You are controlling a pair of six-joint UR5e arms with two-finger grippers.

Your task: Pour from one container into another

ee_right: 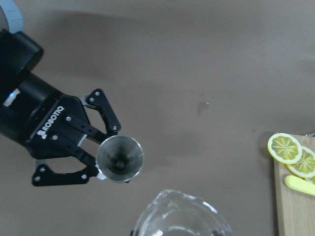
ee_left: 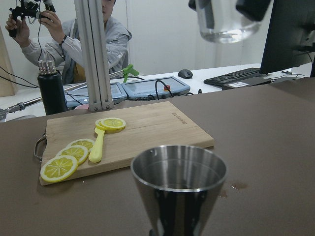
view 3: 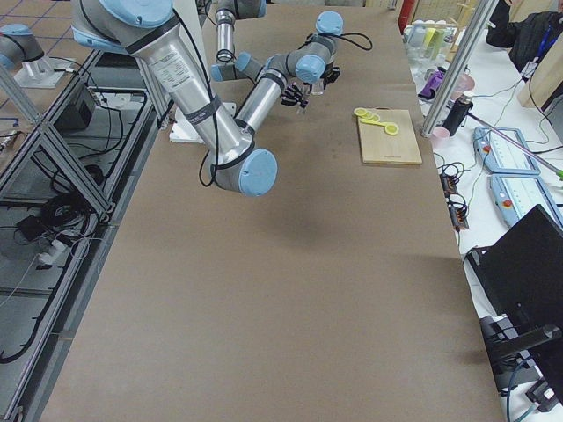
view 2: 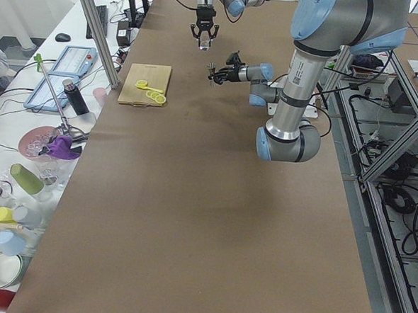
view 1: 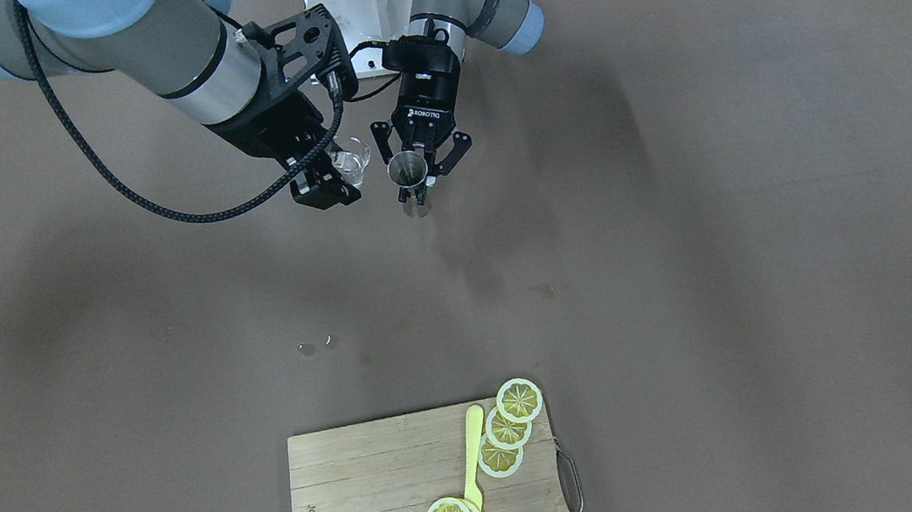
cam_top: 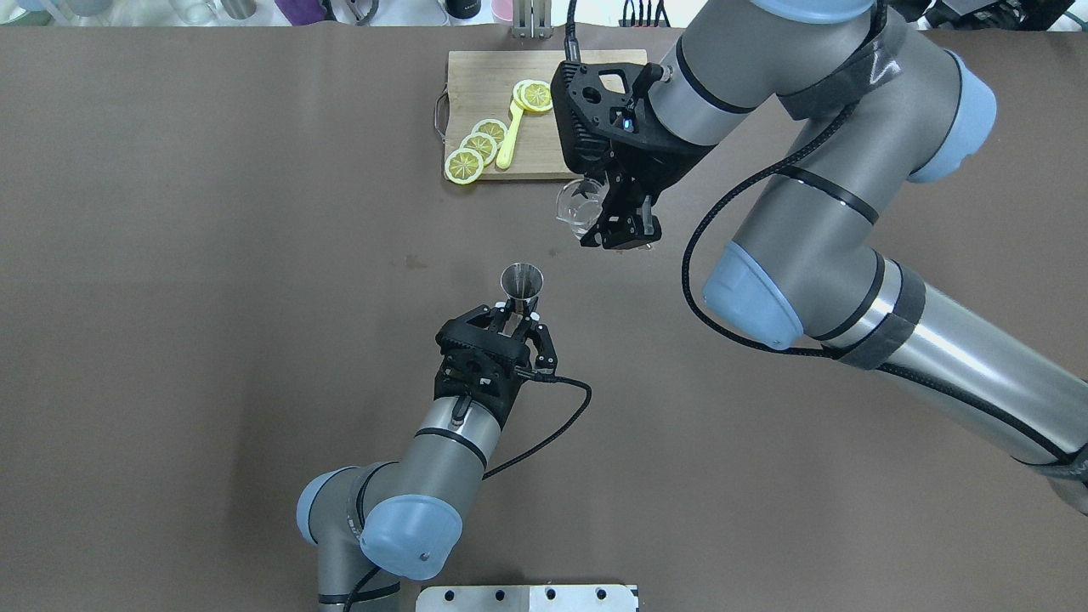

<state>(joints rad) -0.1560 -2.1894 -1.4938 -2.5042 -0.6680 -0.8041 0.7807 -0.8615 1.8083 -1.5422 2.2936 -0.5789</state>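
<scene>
The steel jigger [cam_top: 521,282] stands upright with its dark mouth up, and my left gripper [cam_top: 518,314] is shut on its narrow waist. In the front view the jigger [view 1: 408,171] hangs above the table. The clear glass cup [cam_top: 580,204] is held in the air by my right gripper [cam_top: 609,218], which is shut on it. It sits apart from the jigger, beyond it and to its right in the overhead view. The left wrist view shows the jigger [ee_left: 178,181] close up and the cup [ee_left: 225,19] high above. In the right wrist view the cup's rim [ee_right: 179,216] is near the jigger [ee_right: 119,158].
A wooden cutting board [cam_top: 484,85] with lemon slices [cam_top: 478,146] and a yellow spoon [cam_top: 510,140] lies at the table's far edge. Small wet spots [view 1: 306,348] mark the brown table. Bottles, cups and a person are off the table's far side.
</scene>
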